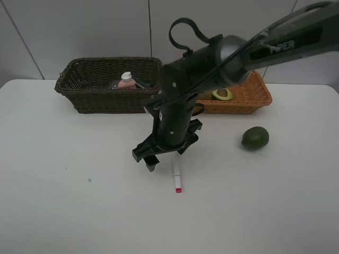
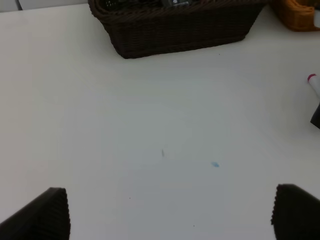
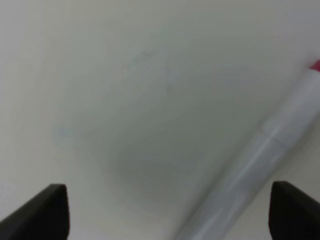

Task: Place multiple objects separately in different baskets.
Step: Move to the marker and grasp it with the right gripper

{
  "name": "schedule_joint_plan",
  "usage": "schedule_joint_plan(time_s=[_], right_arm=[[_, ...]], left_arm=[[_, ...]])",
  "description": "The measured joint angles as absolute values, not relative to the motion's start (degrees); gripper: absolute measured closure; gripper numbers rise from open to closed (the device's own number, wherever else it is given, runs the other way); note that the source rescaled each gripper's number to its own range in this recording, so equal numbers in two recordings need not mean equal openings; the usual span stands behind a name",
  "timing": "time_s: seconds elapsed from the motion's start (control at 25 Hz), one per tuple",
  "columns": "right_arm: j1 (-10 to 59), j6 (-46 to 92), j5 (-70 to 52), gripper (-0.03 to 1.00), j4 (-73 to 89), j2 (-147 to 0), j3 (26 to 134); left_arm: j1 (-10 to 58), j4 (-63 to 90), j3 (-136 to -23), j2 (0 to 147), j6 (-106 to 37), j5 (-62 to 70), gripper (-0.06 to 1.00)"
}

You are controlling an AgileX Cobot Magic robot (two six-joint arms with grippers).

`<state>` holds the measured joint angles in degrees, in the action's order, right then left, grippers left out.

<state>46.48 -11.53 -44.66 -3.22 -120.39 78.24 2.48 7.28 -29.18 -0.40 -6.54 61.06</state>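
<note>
- Marker (image 1: 177, 179) lay flat on the white table (image 1: 63, 211) near the middle, well apart from both baskets. Its long axis ran roughly from the far side toward the near edge, with the pink cap at the near end.
- Right gripper (image 1: 148, 160) hung low over the table just beside the marker, on the side toward the left arm, its jaws spread wide and holding nothing.
- Seen from the right wrist, the marker (image 3: 265, 150) crossed the gap on a slant, close by one fingertip rather than centred.
- Judged from that, the coming move called for a small sideways shift toward the marker and a wrist turn, so the fingers would close across the barrel, not along it.
- Left gripper (image 2: 172, 215) was also spread and empty. The marker (image 2: 313, 84) showed only at the edge of its view, so the right arm was nearer.
- Dark basket (image 1: 95, 98) held a pink bottle (image 1: 126, 80), the orange basket (image 1: 251, 98) held a halved avocado (image 1: 223, 94), and a whole avocado (image 1: 255, 137) sat loose on the table.
</note>
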Motion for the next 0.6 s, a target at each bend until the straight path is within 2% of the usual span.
schedule_joint_plan(time_s=[0.32,0.6], right_arm=[[42.60,-11.53,-44.40,-0.03,-3.18,-122.70,78.24],[42.24,-11.36,-42.65,-0.03,-0.38,-123.42,78.24]], left_arm=[[2.48,7.28,-29.18,-0.40,-6.54,61.06,-0.06],[2.48,7.28,-29.18,-0.40,-6.54,61.06,-0.06]])
